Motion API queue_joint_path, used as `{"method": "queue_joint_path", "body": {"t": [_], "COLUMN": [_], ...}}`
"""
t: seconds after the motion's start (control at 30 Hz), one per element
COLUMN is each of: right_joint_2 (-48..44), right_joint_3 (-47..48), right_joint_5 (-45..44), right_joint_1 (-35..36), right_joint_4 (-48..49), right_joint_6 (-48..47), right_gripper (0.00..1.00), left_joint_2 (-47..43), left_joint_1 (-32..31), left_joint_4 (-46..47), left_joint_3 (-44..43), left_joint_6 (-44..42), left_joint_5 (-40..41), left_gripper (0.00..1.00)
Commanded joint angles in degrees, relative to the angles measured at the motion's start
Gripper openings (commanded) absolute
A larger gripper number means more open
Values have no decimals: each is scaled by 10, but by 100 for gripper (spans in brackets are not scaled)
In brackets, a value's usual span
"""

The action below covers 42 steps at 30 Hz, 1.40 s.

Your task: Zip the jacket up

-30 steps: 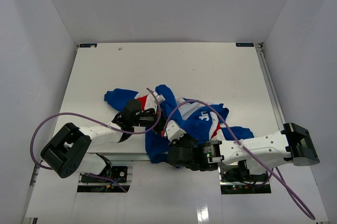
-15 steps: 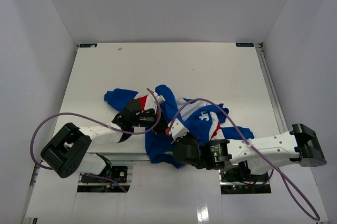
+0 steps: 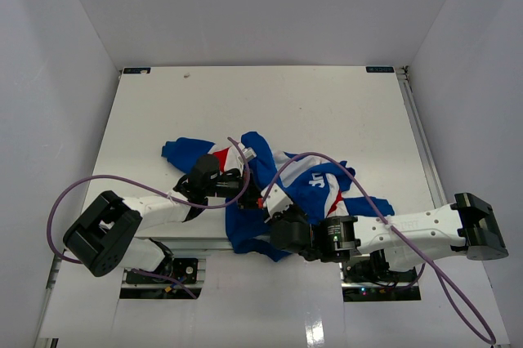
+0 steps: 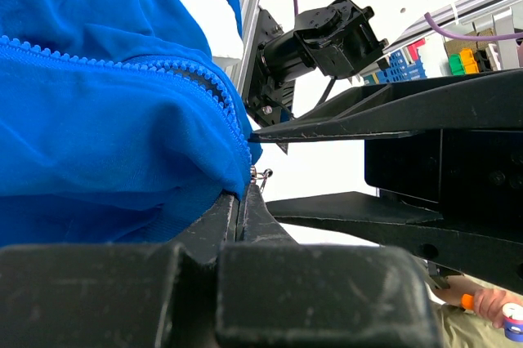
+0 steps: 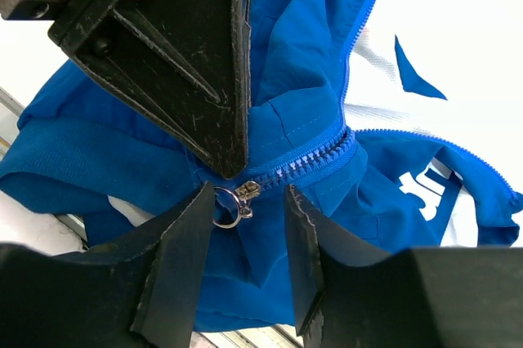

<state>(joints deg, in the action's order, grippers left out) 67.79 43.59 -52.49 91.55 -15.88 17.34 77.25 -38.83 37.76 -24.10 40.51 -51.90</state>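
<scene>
Writing first: white lettering (image 5: 425, 187) on the jacket's (image 3: 315, 185) blue panel. Only a scrap shows in the rt wrist view, creased and cut off, so can't read it. Top view has it too, too small to make out.

Jacket sits crumpled at the near-centre of the table (image 3: 327, 103), btwn the two arms, blue hem toward the near edge. Long axis is diagonal: one sleeve far-left, the other near-right. White and red panels show near the middle.

Zip teeth (image 5: 315, 160) climb from the slider up and to the right in the rt wrist view.

Left gripper (image 4: 243, 201) is clamped tight, pinching blue fabric right at the bottom end of the zip.

Right gripper (image 5: 245, 194) has its jaws parted abt halfway, gripping nothing. Zip slider (image 5: 245, 190) and its pull ring (image 5: 226, 211) sit btwn the fingers, ring just beside one finger. Contact? Can't tell.
</scene>
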Motion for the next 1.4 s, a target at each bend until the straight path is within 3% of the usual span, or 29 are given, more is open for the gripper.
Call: {"method": "queue_joint_path", "body": {"t": [0.0, 0.1, 0.3, 0.37, 0.47, 1.0, 1.37], "right_joint_2": [4, 8, 4, 3, 2, -36, -59], "right_joint_3": [2, 2, -1, -3, -4, -4, -10], "right_joint_5": [-13, -20, -27, -28, -35, -85, -60], "right_joint_1": [-1, -1, -1, -1, -2, -53, -117], "right_joint_4": [26, 26, 22, 22, 22, 46, 121], "right_joint_6": [4, 7, 15, 17, 20, 11, -24], "right_gripper": [42, 35, 33, 27, 8, 8, 8], "left_joint_2": [-13, -14, -13, -13, -13, -20, -26], "left_joint_1": [-1, -1, -1, 0, -1, -1, -5], "left_joint_4": [9, 9, 9, 10, 10, 13, 18], "left_joint_3": [1, 2, 1, 1, 1, 7, 10], "left_joint_6": [-7, -6, -6, -6, -6, -15, -19], "left_joint_5": [-11, -10, -10, -10, -10, -8, -8], "left_gripper": [0, 0, 0, 0, 0, 0, 0]}}
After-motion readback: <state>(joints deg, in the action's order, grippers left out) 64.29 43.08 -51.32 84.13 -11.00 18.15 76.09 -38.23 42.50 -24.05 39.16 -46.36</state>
